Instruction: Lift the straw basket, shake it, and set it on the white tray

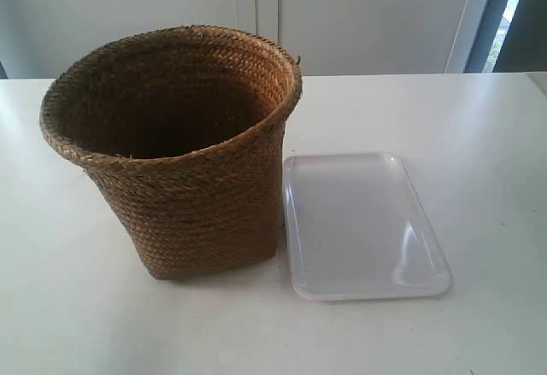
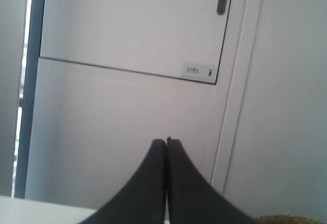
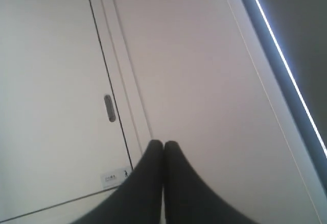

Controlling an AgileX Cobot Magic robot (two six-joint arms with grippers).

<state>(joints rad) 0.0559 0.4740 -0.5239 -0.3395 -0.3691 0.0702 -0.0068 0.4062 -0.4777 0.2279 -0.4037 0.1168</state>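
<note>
The straw basket [image 1: 184, 149] stands upright on the white table, brown and braided, with a wide round rim and a dark inside. Right beside it, at the exterior view's right, lies the flat white tray [image 1: 363, 225], and nothing lies on it. Neither arm shows in the exterior view. My left gripper [image 2: 166, 142] is shut, its black fingers pressed together and pointing at a white wall; a sliver of the basket [image 2: 291, 219] shows at that frame's edge. My right gripper [image 3: 163, 143] is shut too, holding nothing, aimed at white cabinet panels.
The white table [image 1: 479, 136] spreads round both things. White cabinet doors [image 1: 359, 16] stand behind it, and a dark window strip [image 1: 513, 16] shows at the far right.
</note>
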